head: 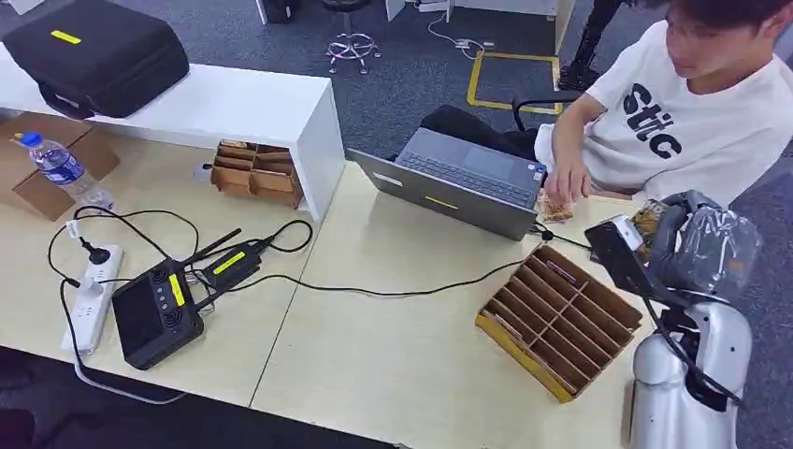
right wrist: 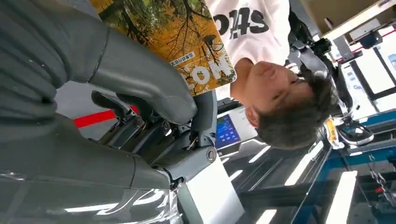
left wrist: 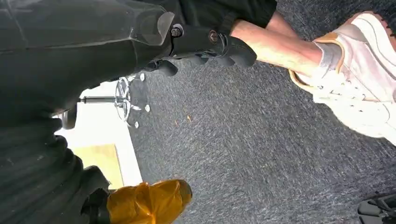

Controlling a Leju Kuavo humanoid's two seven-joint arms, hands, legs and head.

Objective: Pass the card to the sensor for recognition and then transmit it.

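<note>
My right hand (head: 666,241) is raised at the table's right end, above the far corner of the wooden card box (head: 559,320). It pinches a card (right wrist: 173,36) printed with yellow autumn trees between the grey thumb (right wrist: 140,79) and the dark fingers. The card (head: 647,222) shows as a small patterned edge in the head view, turned toward the seated person (head: 687,103). My left hand (left wrist: 140,60) hangs beside the table over grey carpet, fingers and orange-taped thumb (left wrist: 149,200) apart with nothing between them.
An open grey laptop (head: 463,180) sits between the card box and the person, whose hand (head: 567,180) rests on the table by a small patterned item (head: 557,209). A black device (head: 154,316), cables, a power strip (head: 92,297) and a water bottle (head: 64,168) lie left. A person's leg and shoe (left wrist: 355,74) stand near my left hand.
</note>
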